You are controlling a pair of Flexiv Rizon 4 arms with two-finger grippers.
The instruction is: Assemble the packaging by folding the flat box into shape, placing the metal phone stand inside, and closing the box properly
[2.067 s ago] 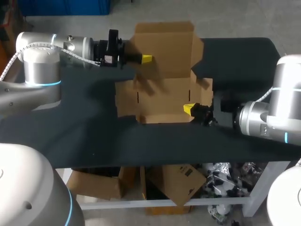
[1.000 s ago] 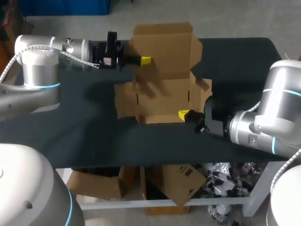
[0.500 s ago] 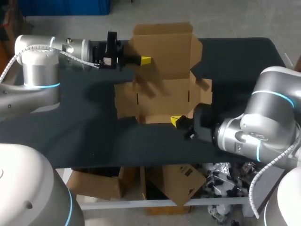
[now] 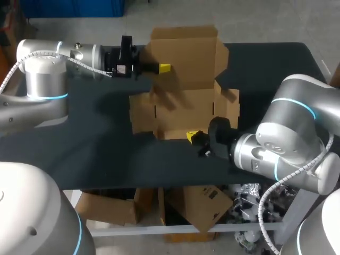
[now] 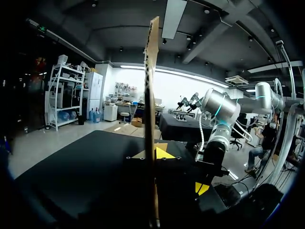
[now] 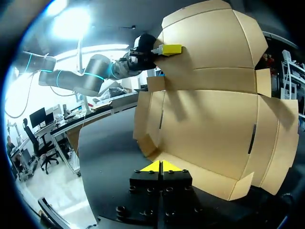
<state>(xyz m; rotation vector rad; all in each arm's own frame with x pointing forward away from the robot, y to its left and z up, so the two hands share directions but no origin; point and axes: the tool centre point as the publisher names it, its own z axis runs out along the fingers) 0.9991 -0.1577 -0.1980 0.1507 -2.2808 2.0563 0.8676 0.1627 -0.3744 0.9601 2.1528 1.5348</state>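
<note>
The black worktop (image 4: 95, 143) carries one partly formed cardboard box (image 4: 183, 111). Its base lies flat with the side flaps spread outward, and its lid (image 4: 186, 53) is raised upright at the far side. The left gripper (image 4: 163, 67) comes in from the side at lid height. In the left wrist view the lid panel runs edge-on straight between the fingers, which are pinched onto it from both sides and hold it upright. The right gripper (image 4: 192, 136) sits low at the near side, its fingers pressed together with nothing between them. The box's front panel (image 4: 172, 133) lies just ahead of the tips, and contact cannot be confirmed. The metal phone stand is not visible in any view. Assessment: the work is at the box-forming step, with walls unfolded and nothing loaded. The next move appears to call for the right fingertips to get under or against the front panel and tip it up toward the lid. The left fingers would steady the lid so the base does not slide on the worktop.
</note>
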